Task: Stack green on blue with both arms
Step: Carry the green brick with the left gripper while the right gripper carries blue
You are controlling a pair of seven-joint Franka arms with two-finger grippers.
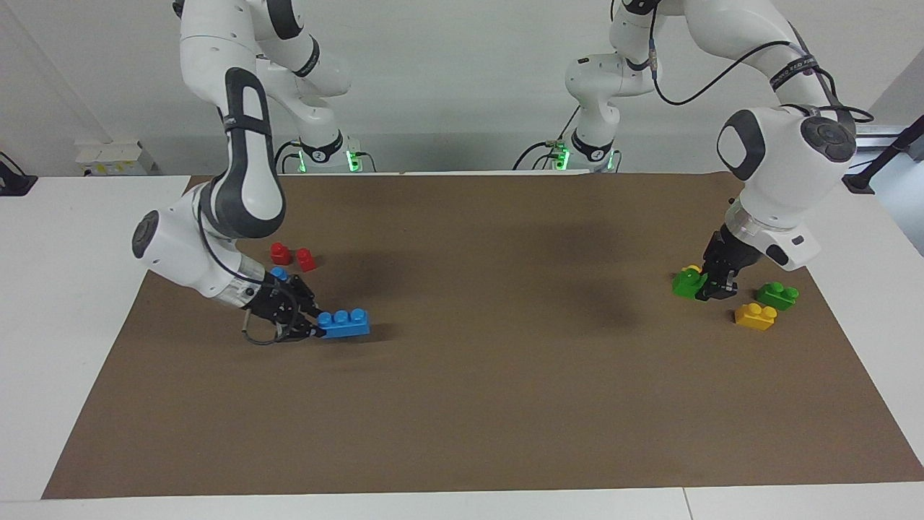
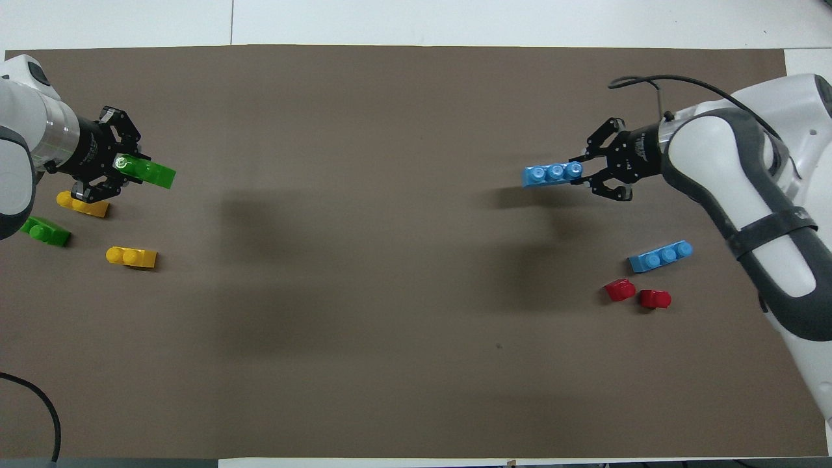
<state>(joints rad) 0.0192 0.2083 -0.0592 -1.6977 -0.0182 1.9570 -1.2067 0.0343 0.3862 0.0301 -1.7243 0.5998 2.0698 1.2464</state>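
The right gripper (image 1: 312, 323) is clamping one end of a blue brick (image 1: 345, 323) near the mat's (image 1: 462, 433) right-arm edge, while the left gripper (image 1: 715, 287) is gripping a green brick (image 1: 686, 282) at the left-arm edge; the bricks are held in the air well apart, long axes running toward each other.

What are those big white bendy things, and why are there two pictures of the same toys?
They are two robot arms, each ending in a small black pincer. One picture looks at them from across the table, the other looks down from above. The right pincer grips one end of a blue brick. The left pincer grips a green brick. Lying on the brown mat are another blue brick, another green brick, two yellow bricks and two red pieces.
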